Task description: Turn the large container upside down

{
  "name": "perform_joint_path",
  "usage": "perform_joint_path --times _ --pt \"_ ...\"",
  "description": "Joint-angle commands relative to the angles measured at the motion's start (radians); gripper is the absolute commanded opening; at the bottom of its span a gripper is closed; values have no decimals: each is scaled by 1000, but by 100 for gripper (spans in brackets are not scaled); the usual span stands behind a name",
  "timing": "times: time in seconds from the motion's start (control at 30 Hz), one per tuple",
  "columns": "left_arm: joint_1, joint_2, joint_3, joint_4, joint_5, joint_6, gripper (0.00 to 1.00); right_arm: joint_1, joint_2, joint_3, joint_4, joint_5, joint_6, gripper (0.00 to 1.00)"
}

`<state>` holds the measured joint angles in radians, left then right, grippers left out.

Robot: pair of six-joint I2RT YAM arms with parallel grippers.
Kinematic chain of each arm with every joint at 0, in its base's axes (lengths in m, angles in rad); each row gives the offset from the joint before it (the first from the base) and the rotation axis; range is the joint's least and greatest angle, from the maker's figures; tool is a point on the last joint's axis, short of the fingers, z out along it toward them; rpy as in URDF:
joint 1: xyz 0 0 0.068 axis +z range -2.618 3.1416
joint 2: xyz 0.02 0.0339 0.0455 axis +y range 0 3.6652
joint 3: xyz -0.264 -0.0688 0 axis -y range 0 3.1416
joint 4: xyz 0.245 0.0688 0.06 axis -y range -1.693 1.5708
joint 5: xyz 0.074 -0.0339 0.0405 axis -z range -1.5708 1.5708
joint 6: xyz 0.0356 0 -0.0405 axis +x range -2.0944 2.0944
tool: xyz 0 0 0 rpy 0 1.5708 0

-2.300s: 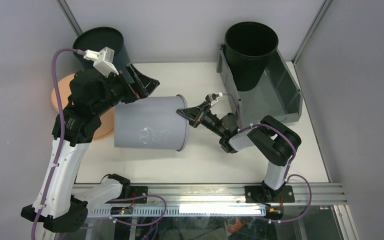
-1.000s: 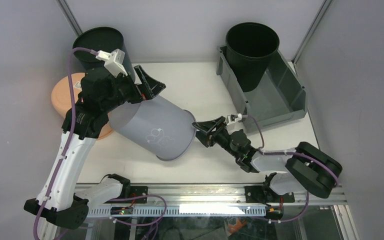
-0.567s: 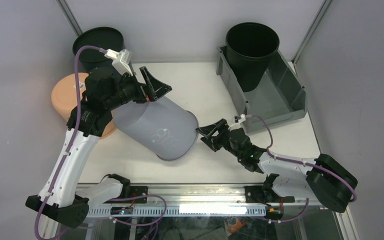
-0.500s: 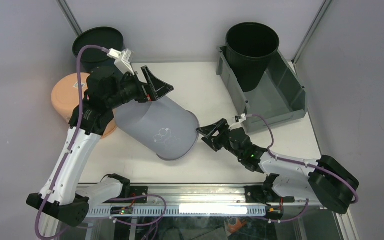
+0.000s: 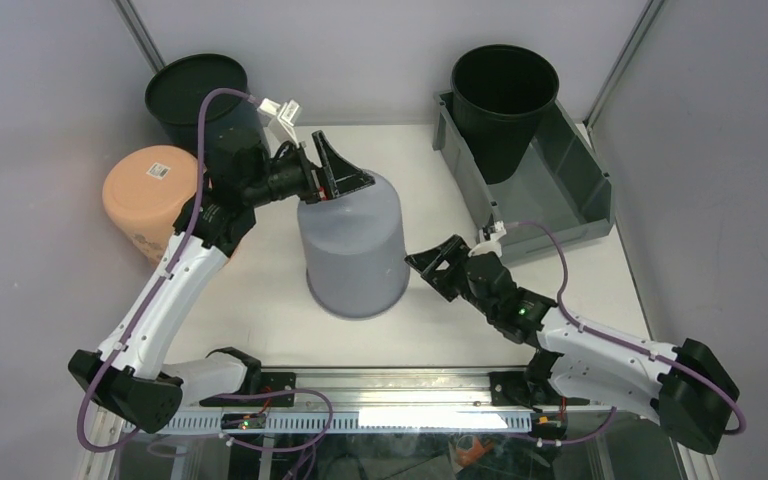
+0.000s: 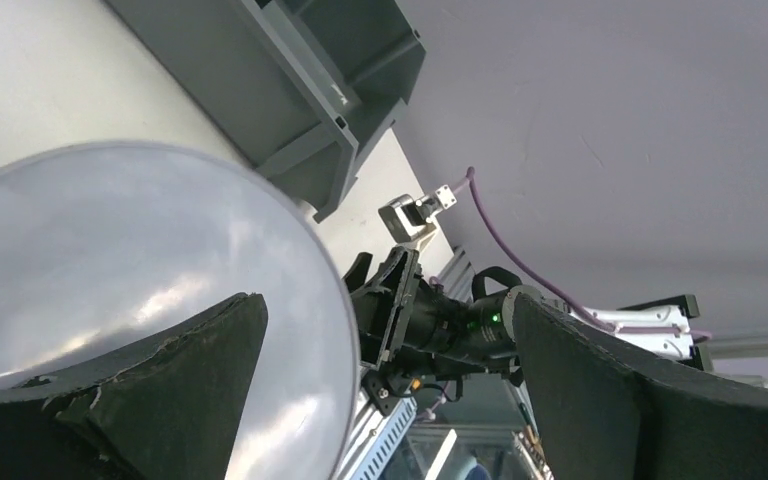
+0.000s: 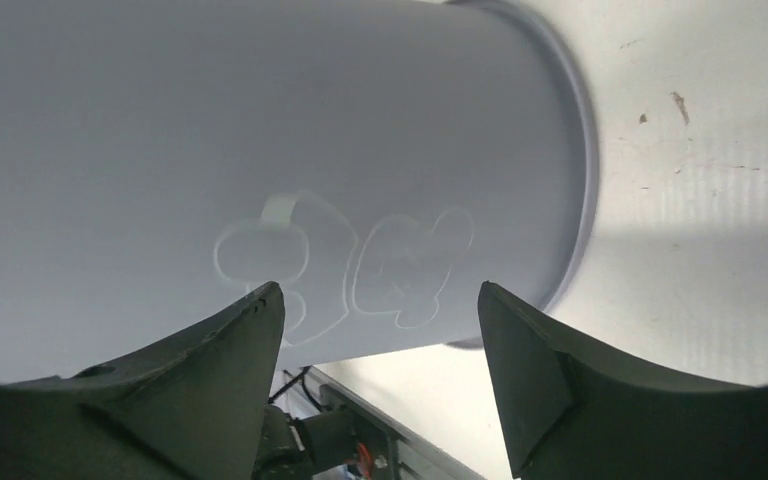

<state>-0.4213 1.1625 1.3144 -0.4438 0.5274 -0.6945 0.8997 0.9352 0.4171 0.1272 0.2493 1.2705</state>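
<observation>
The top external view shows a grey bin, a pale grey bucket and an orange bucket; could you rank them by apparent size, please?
1. the grey bin, largest.
2. the pale grey bucket.
3. the orange bucket, smallest, though the left arm hides part.

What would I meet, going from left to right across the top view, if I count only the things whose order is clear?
orange bucket → pale grey bucket, standing mouth down → right gripper → grey bin
</observation>
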Motion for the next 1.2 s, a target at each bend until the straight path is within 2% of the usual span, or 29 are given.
perform_joint_path --times 0.0,0.27,0.43,0.57,0.73,0.87,1.03,1.17 --pt "-14 -12 68 57 64 11 99 21 -56 68 -98 36 -161 74" --pt "-14 -63 156 -153 64 224 99 155 -16 181 -229 -149 -424 73" --pt "-14 -106 145 -220 53 300 99 209 71 197 -127 -239 -447 73" --pt "-13 -126 155 -236 22 304 99 186 242 248 11 -230 -434 73" --pt "-13 -158 133 -236 -67 246 99 73 515 381 253 -254 -424 73" --pt "-13 -196 140 -246 -170 203 99 -8 723 627 255 -239 -455 73" --pt "-13 -224 201 -309 -321 180 99 -60 975 928 243 -296 -388 73" --pt "-13 -227 232 -378 -457 165 99 -20 1036 960 297 -315 -344 73"
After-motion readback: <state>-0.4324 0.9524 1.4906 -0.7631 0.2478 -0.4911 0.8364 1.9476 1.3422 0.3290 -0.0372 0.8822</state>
